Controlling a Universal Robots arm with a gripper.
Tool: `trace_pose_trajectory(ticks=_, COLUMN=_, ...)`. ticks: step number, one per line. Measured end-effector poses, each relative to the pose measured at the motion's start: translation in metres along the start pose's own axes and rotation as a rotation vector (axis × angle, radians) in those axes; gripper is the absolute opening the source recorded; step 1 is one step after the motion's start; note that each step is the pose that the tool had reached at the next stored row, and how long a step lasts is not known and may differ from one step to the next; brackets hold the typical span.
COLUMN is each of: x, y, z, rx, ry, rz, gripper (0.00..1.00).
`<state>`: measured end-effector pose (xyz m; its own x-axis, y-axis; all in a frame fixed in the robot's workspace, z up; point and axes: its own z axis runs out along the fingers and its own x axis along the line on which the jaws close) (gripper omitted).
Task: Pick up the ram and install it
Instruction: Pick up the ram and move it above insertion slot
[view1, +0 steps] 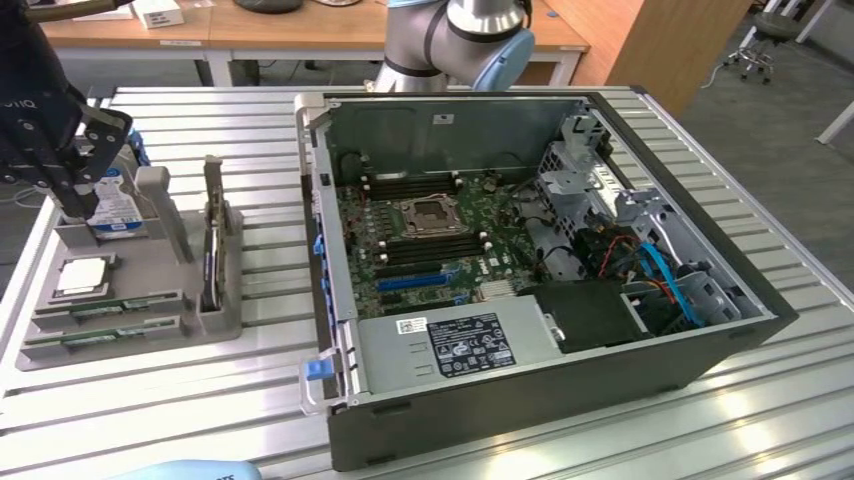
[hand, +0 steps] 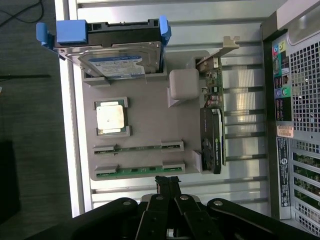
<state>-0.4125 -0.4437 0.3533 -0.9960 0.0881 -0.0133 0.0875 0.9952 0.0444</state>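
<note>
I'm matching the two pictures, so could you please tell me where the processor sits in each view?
Exterior view: processor on the grey tray, near the exterior view's left edge, between the hard drive and the ram sticks.
Wrist view: processor on the same tray, again between hard drive and ram sticks.
Shared landmark: the blue-labelled hard drive.

The counter (view1: 187, 400) is ribbed bare metal, dull silver with a soft sheen. The tray (hand: 145, 125) on it looks like matt grey plastic. The ram (hand: 140, 173) is green circuit board. The processor (hand: 110, 118) has a smooth silvery metal lid. The hard drive (hand: 117, 62) sits in shiny blue plastic rails. The tool (hand: 168, 181) is matt black.
</note>
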Motion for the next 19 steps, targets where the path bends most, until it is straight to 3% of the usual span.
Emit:
trace_pose_trajectory(ticks=9, x=0.0000, y=0.0000, z=0.0001, rx=-0.0005, ry=0.0016, rz=-0.039, gripper=0.10)
trace_pose_trajectory(ticks=19, x=0.0000, y=0.0000, z=0.0002, rx=-0.0026, ry=0.0088, rz=-0.199, gripper=0.10)
